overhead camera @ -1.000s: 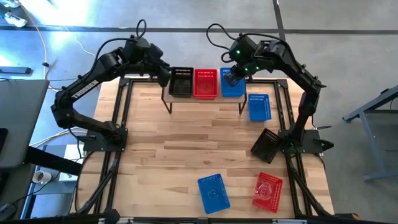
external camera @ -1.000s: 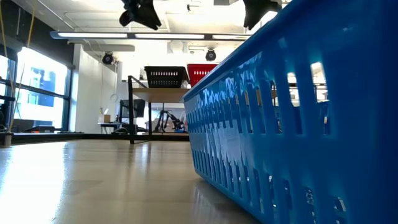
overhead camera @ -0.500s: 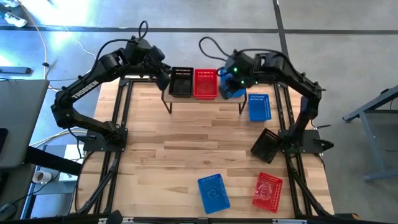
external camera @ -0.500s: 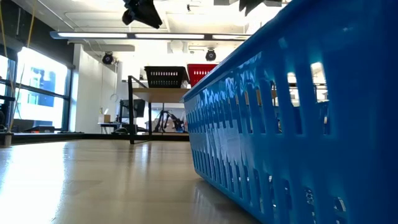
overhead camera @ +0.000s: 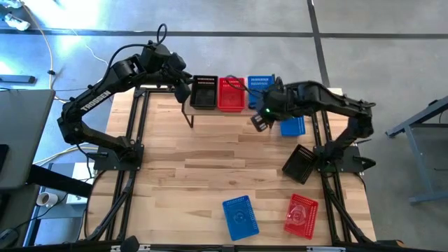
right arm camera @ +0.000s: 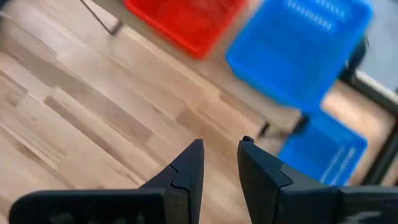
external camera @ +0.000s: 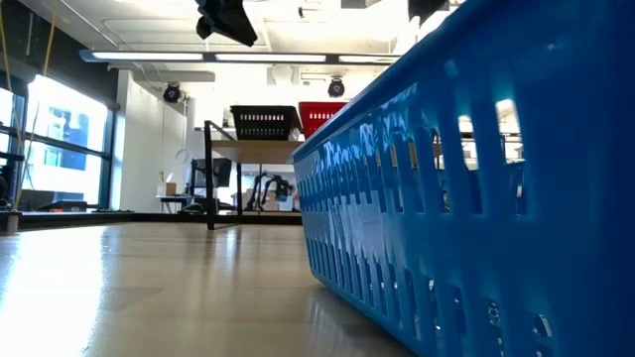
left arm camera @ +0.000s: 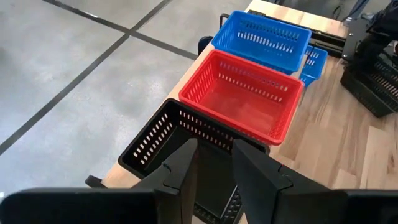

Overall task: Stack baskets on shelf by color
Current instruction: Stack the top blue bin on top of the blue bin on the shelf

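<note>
The shelf (overhead camera: 231, 112) stands at the table's far edge. On its plank top sit, in a row, a black basket (overhead camera: 204, 92), a red basket (overhead camera: 232, 94) and a blue basket (overhead camera: 260, 84). My left gripper (overhead camera: 185, 89) hangs open high over the black basket (left arm camera: 186, 134), touching nothing. My right gripper (overhead camera: 259, 122) is open over bare tabletop just in front of the shelf's right end, with wood showing between its fingers (right arm camera: 221, 143). Loose baskets lie on the table: blue (overhead camera: 292, 120), black and tipped (overhead camera: 299, 164), blue (overhead camera: 240, 215) and red (overhead camera: 301, 214).
In the low view the near blue basket (external camera: 476, 198) fills the right half, with the shelf's black basket (external camera: 264, 121) and red basket (external camera: 319, 116) behind it. The tabletop's middle and left (overhead camera: 189, 168) is bare wood. Black frame rails (overhead camera: 136, 140) run along both sides.
My right gripper has drawn back from over the shelf's blue basket toward the table's near edge, sinking slightly and rolling. It stays open with nothing in it. The three baskets on the shelf have stayed where they were.
</note>
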You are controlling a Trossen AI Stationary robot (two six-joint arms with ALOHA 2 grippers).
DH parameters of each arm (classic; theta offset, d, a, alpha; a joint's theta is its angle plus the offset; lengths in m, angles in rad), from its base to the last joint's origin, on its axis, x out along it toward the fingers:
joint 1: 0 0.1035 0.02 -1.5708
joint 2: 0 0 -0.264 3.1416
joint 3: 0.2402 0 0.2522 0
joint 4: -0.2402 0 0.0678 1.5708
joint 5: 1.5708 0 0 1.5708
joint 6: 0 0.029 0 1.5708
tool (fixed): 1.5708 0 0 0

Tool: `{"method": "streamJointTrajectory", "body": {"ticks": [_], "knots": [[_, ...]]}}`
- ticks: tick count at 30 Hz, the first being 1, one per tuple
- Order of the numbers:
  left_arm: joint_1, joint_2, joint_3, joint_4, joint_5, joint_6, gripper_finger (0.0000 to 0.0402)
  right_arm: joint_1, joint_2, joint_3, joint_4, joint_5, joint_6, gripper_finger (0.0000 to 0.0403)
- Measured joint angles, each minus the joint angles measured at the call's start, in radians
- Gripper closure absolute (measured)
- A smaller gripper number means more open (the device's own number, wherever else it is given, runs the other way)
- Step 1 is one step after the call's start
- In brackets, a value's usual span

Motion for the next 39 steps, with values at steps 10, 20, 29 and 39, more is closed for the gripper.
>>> {"method": "streamJointTrajectory", "body": {"ticks": [10,20,29,39], "knots": [[0.0,0.0,0.0,0.001,-0.003,0.0,0.0312,-0.015,-0.283,-0.368,-0.001,0.034,0.262,0.0318],[0.0,0.0,0.0,0.003,-0.003,-0.003,0.0312,-0.175,-0.474,-0.615,0.004,0.042,0.334,0.0318],[0.0,0.0,0.0,0.024,-0.004,-0.047,0.0312,-0.403,-0.506,-0.762,0.05,0.007,0.211,0.0277],[0.0,0.0,0.0,0.024,-0.004,-0.046,0.0312,-0.647,-0.505,-0.982,0.268,-0.143,0.068,0.0258]]}}
